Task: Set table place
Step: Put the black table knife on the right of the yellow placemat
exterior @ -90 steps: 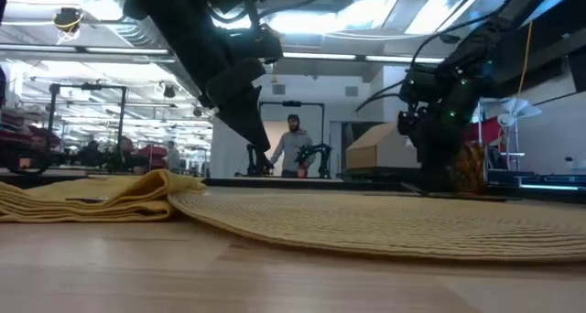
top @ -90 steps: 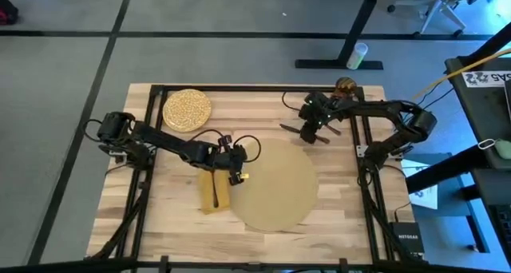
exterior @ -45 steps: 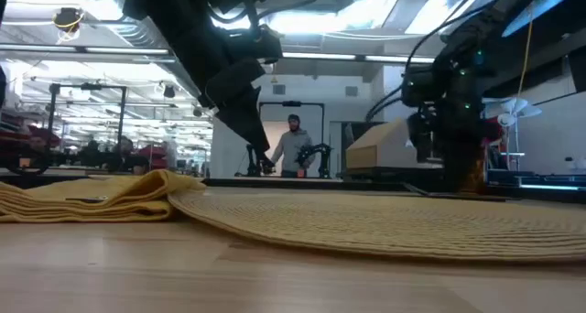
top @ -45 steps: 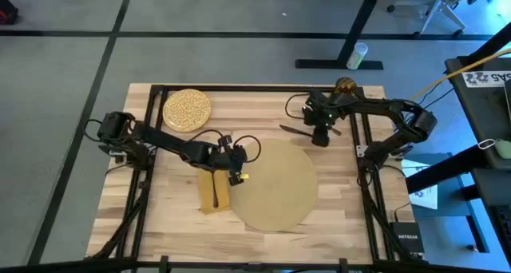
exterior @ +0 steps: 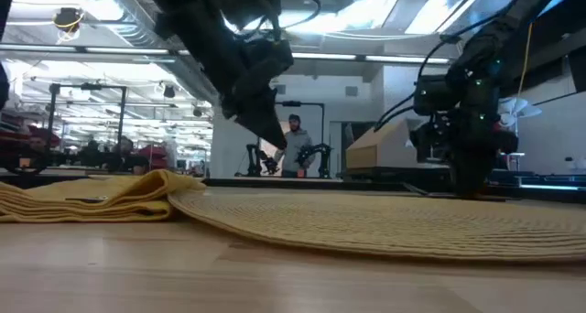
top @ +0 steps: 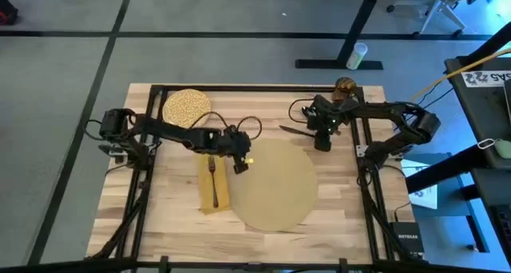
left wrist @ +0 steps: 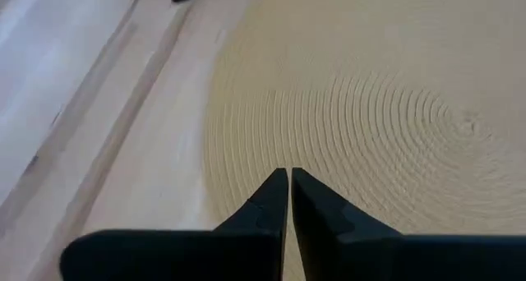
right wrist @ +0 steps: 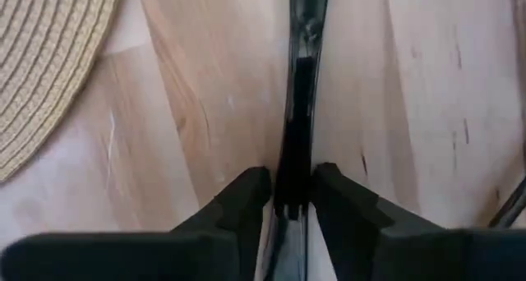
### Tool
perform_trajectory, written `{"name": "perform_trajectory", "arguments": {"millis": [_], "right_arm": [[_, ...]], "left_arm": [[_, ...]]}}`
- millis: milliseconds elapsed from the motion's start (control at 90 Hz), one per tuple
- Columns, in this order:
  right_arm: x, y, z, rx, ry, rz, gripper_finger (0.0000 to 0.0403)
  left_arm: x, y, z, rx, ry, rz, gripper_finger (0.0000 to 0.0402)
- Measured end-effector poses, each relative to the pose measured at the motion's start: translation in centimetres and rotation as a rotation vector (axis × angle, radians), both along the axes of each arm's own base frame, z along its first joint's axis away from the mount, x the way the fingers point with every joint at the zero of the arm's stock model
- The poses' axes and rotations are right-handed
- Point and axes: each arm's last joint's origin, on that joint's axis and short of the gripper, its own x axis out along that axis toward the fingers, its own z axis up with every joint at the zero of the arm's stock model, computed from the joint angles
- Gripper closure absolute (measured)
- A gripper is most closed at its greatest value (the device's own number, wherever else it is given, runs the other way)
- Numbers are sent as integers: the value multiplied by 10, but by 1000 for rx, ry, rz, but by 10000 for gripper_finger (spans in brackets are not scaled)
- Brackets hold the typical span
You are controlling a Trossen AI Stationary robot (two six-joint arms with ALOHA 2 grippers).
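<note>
The left gripper (top: 240,163) is held above the far-left edge of the round tan placemat (top: 275,185), its fingers (left wrist: 275,200) pressed together on nothing; the dark fork (top: 213,180) is seen lying lengthwise on the mustard-yellow napkin (top: 213,195), just left of the placemat; the speckled plate (top: 186,107) is left at the table's (top: 172,217) far-left corner; the right gripper (top: 322,139) is lowered beyond the placemat's far edge, its fingers (right wrist: 246,197) closed narrowly on a dark utensil (right wrist: 299,92); the amber glass (top: 345,86) is stood behind it.
</note>
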Motion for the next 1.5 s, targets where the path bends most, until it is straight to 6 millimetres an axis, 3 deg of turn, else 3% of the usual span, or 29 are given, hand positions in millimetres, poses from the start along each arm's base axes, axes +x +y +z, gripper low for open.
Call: {"name": "perform_trajectory", "arguments": {"millis": [178,667,1033,1500], "right_arm": [[2,-1,0,3,-33,7,389],[19,2,0,97,-294,102,400],[39,21,-5,119,-311,204,402],[39,6,-2,-13,-300,140,403]], "left_arm": [[-1,16,0,-24,-4,4,400],[-4,13,-5,-67,10,-26,400],[-12,2,-20,-149,43,-55,400],[-13,-3,-22,-160,33,-57,400]]}}
